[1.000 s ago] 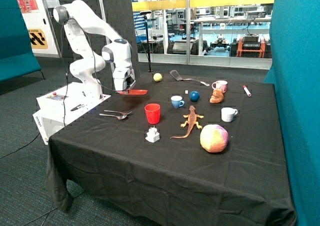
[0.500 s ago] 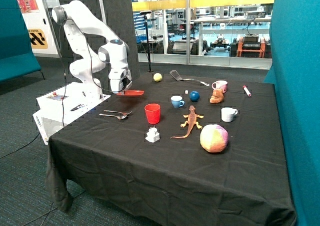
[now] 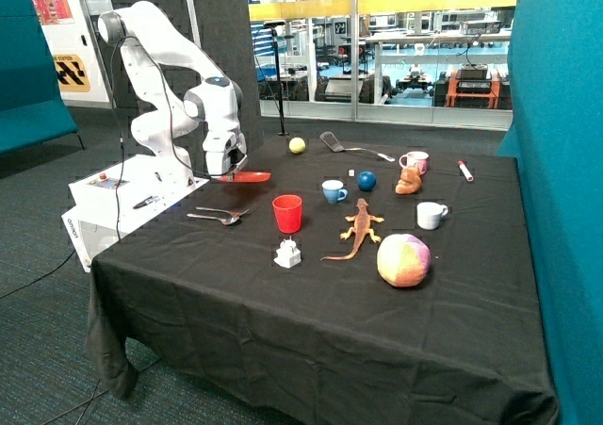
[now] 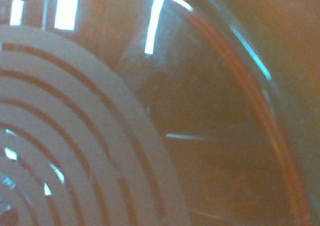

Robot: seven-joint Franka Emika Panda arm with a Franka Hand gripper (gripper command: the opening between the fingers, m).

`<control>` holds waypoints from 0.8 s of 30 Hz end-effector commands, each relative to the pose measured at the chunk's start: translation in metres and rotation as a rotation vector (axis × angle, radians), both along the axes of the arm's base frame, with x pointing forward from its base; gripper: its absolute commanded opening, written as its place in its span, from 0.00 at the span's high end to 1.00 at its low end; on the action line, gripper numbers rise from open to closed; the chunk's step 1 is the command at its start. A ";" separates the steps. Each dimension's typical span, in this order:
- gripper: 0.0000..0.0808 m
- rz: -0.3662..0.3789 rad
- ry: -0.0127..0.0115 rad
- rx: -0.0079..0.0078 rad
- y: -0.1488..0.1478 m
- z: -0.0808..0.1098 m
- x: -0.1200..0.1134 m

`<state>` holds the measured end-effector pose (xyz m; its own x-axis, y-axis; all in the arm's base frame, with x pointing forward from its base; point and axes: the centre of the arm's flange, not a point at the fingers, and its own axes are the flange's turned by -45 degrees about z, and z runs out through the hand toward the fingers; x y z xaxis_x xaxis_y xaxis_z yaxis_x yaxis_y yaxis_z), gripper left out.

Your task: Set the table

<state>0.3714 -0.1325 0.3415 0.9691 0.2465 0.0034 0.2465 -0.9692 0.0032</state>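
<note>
Gripper [image 3: 229,171] fingers clamp a flat, glossy red plate [image 3: 247,175] with pale concentric rings

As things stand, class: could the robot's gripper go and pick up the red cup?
Probably not yet. The gripper already holds a red plate above the table, so it isn't free. The red cup itself stands close by, with nothing blocking it.

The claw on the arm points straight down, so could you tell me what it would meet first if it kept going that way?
The claw holds the red plate, and below lies bare black tablecloth, probably met first; the cutlery sits nearer the camera, though depth is uncertain.
</note>
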 end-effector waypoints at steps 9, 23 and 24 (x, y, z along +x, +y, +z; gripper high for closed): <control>1.00 -0.009 0.0041 0.0023 0.004 -0.025 0.003; 1.00 -0.035 0.0041 0.0023 -0.012 -0.031 -0.024; 1.00 -0.040 0.0041 0.0023 -0.013 -0.032 -0.025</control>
